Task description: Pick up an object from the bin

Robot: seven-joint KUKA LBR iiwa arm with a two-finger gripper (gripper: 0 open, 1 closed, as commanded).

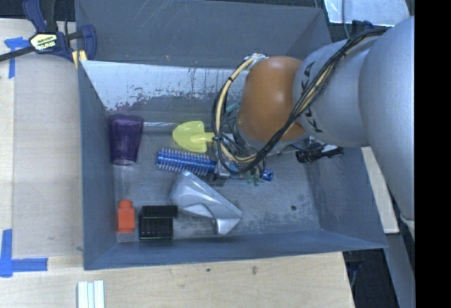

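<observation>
Grey metal bin (232, 247) walls sloped down to a flat floor, and the loose things lay scattered over its left half, seemingly as they had been tipped in, while the right half of the floor lay bare.

Nearest the front wall sat a black rectangular plastic box (156, 222), with a small orange plastic block (125, 216) touching its left side. Just right of the box lay a crumpled silver-grey wrapper-like thing (204, 202), its exact kind hard to tell.

Behind that stretched a blue bristled roller brush (184, 161), lying on its side. A rounded yellow plastic piece (190, 135) lay just beyond it, and a translucent purple plastic cup (125, 139) lay well to the left.

The gripper (229, 165) was low at the brush's right end, close beside the yellow piece. The arm's orange cover (271, 106) and looped cables hid it from above, so whether it was wide, narrow or holding anything could not be told. Judging by that position, the brush seemed the likeliest pick.
</observation>
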